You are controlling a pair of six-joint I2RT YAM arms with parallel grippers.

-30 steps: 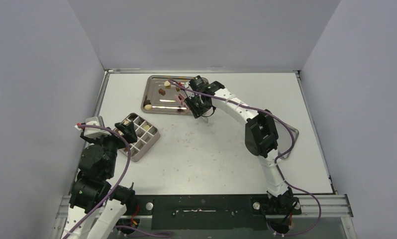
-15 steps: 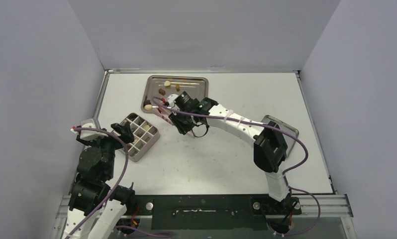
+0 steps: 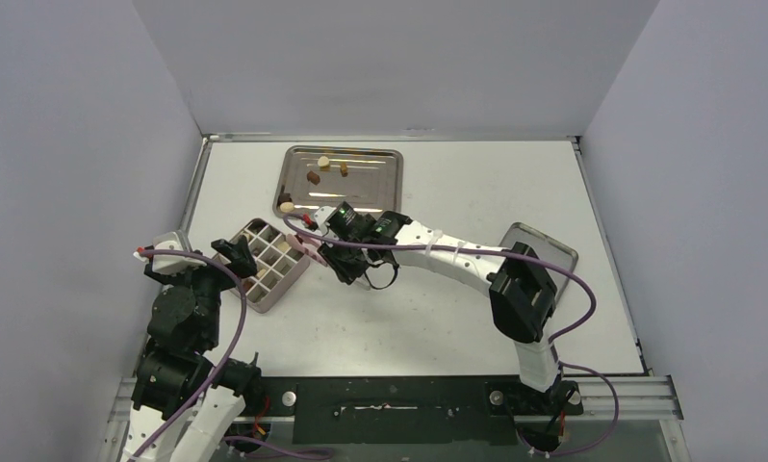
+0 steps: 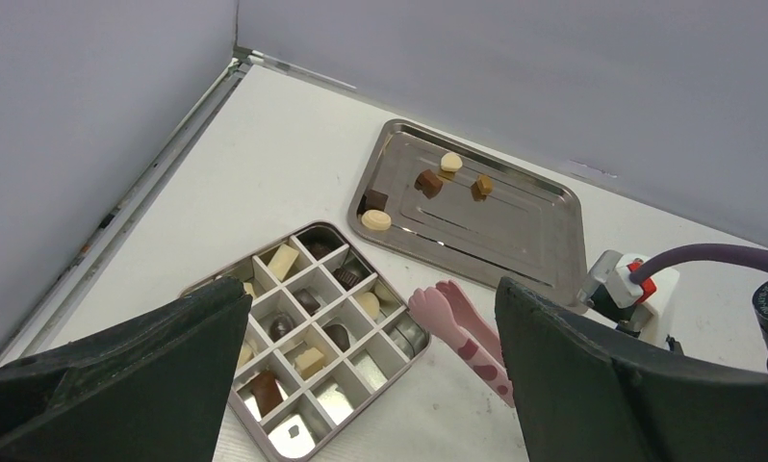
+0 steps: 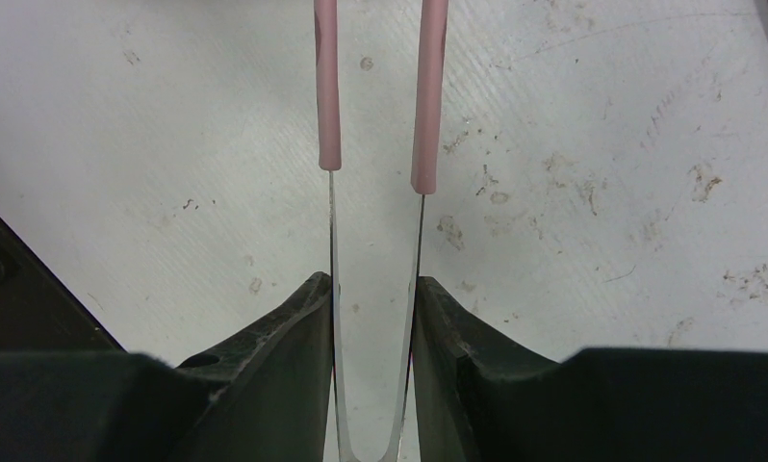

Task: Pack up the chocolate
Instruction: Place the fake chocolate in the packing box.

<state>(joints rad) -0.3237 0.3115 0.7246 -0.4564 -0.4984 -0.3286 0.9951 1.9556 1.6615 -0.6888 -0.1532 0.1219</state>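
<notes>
Left arm folded close over its base, left gripper (image 3: 236,255) spread wide beside the divided box (image 3: 265,294); chocolate (image 4: 428,183) sits partly in its cells, five pieces on the tray (image 3: 385,183); right arm stretched leftward, right gripper (image 5: 372,303) pinching pink tongs (image 5: 325,87).

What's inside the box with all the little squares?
Chocolates, dark, brown and cream, fill many squares of the box; a few are empty. The left pincer hides its left corner squares.
</notes>
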